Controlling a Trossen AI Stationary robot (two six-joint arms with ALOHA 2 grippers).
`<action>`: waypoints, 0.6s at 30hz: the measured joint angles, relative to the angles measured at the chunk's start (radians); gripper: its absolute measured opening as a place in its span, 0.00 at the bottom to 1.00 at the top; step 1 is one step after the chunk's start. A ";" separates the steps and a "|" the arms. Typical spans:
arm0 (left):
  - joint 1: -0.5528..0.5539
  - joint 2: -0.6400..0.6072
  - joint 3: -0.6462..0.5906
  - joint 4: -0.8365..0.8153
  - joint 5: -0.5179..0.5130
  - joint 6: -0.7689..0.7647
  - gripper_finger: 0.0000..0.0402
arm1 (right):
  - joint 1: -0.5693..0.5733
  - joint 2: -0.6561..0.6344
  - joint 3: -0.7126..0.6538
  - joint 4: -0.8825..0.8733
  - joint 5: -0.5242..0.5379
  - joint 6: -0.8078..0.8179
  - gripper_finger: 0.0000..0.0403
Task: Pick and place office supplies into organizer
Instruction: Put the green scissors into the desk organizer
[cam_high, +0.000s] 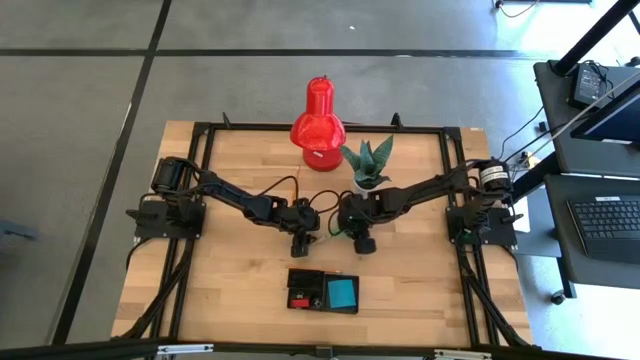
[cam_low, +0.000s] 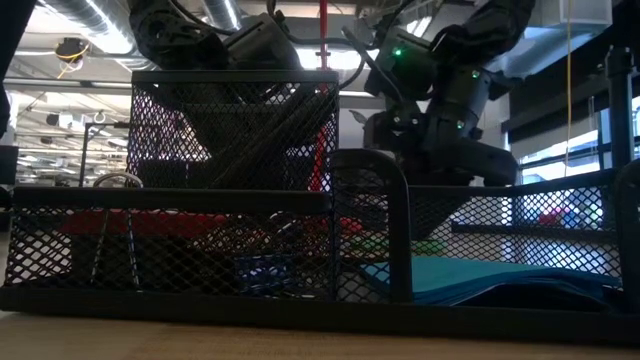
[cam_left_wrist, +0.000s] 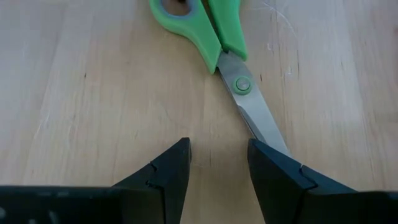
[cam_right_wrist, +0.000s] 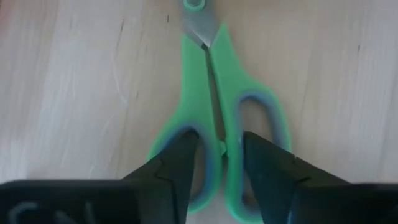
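Lying flat, scissors (cam_right_wrist: 214, 118) aim blades at spread left hand (cam_left_wrist: 217, 163); right hand (cam_right_wrist: 221, 155) pinches handles.

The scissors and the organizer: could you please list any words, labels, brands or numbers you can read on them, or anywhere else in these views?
None can be read.
Scissors: green handles and plain blades, no lettering visible.
Organizer: black mesh, no label visible.
Right claw: faint pale marks on its housing, too blurred to read.
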 joint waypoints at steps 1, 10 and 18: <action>0.000 0.000 0.000 0.000 0.000 0.000 0.39 | 0.000 0.001 -0.001 0.007 0.000 -0.001 0.33; 0.000 0.000 0.000 0.000 0.001 -0.002 0.39 | 0.003 0.004 -0.004 0.041 0.001 -0.011 0.25; 0.000 0.000 0.000 0.001 -0.005 -0.001 0.39 | 0.004 0.004 -0.004 0.032 0.005 -0.008 0.22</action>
